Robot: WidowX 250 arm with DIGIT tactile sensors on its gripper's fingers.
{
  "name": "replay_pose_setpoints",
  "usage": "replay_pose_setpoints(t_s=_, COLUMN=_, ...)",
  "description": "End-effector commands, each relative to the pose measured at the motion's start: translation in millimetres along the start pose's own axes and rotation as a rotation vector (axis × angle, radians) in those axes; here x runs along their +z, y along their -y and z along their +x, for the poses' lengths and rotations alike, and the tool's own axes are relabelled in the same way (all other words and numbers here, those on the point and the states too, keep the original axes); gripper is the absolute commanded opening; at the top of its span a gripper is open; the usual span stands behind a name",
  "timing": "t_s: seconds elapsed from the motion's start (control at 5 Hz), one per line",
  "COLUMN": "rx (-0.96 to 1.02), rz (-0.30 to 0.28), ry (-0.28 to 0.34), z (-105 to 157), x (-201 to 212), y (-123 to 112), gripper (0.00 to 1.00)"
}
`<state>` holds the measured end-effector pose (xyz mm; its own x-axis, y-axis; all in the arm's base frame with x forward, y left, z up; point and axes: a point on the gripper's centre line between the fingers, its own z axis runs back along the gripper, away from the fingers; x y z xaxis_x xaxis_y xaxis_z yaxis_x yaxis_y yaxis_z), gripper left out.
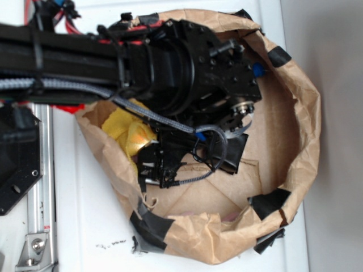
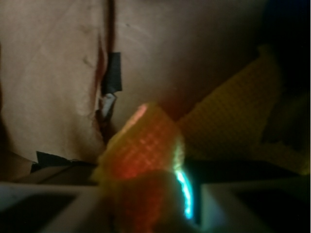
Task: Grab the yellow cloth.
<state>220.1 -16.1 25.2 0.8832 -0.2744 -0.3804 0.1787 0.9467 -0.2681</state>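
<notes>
The yellow cloth [image 1: 126, 131] lies crumpled against the left inner wall of a brown paper bag [image 1: 295, 130], partly hidden under the black arm. My gripper [image 1: 152, 170] points down at the cloth's near edge. In the wrist view a bunched fold of the yellow cloth [image 2: 148, 150] bulges up between the two pale fingers [image 2: 53, 201] and fills the gap. My gripper [image 2: 150, 196] is open around that fold. More of the cloth spreads to the right, deep in shadow.
The bag's rim is patched with black tape [image 1: 148, 224]. A dark flat object [image 1: 233, 154] lies on the bag floor under the arm, and a small blue part [image 1: 258, 70] shows beside the wrist. A metal rail [image 1: 41, 215] runs along the left.
</notes>
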Motion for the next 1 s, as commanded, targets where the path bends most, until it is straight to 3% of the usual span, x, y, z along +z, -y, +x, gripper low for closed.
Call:
replay_pose_setpoints(t_s=0.0, rx=0.05, rz=0.143, ry=0.204, z=-27.3, x=58.6, y=15.5, gripper=0.0)
replay_pose_setpoints(t_s=0.2, rx=0.173, rz=0.235, ry=0.415, z=-49.6, x=104.9, y=10.8, gripper=0.0)
replay_pose_setpoints(t_s=0.4, rx=0.159, rz=0.24, ry=0.514, z=-65.5, x=148.8, y=27.0, gripper=0.0)
replay_pose_setpoints(t_s=0.6, rx=0.149, rz=0.276, ry=0.574, z=-68.4, x=167.0, y=41.2, gripper=0.0)
replay_pose_setpoints(t_s=0.8, rx=0.17, rz=0.299, ry=0.572, z=-57.3, x=161.1, y=36.3, gripper=0.0)
